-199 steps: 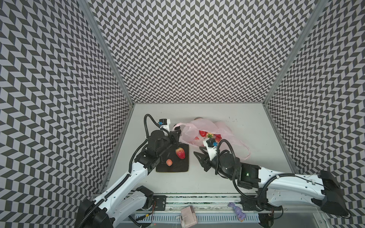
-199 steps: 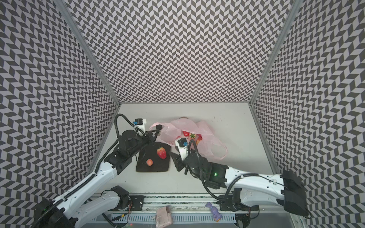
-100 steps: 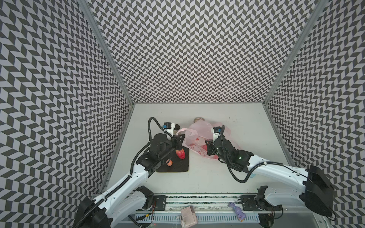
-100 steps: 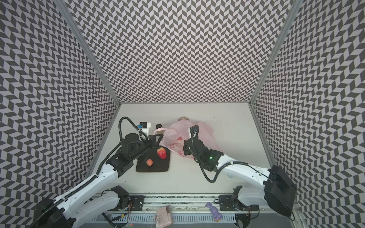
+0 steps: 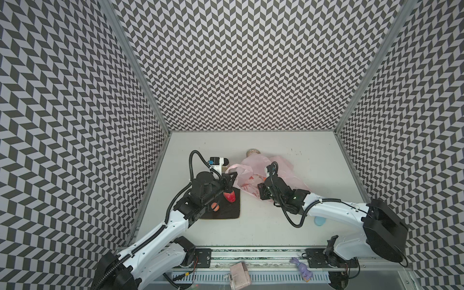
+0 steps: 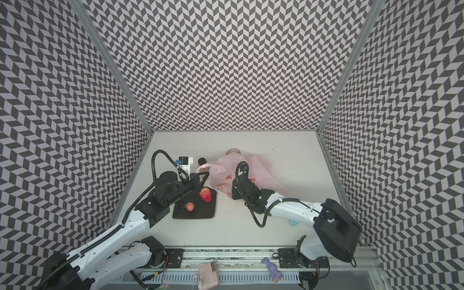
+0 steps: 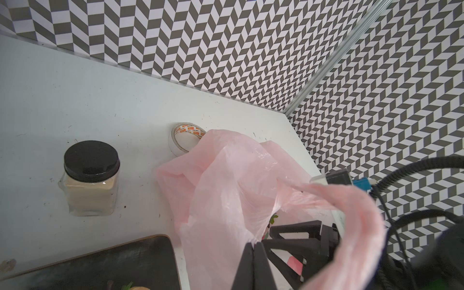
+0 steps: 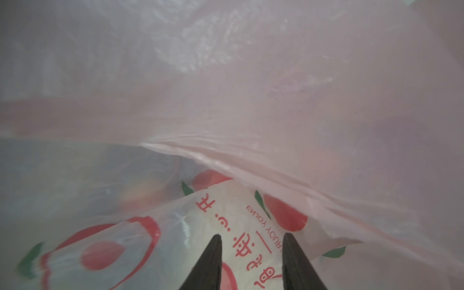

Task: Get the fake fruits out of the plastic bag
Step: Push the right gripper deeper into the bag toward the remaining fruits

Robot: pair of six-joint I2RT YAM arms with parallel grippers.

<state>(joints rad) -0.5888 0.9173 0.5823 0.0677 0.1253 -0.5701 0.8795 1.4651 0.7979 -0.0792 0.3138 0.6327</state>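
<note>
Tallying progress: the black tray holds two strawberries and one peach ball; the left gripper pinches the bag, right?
Only one strawberry is on the black tray, as both top views show; the peach ball and the left gripper pinching the bag are right.

Both top views are bright and evenly lit from overhead, sharp throughout, with only soft, faint shadows on the table; the patterned walls splay and bend toward the edges; the left wrist view is crisp at the jar, yet the plastic bag smears up close; the right wrist view is hazy pink, mostly defocused.
</note>
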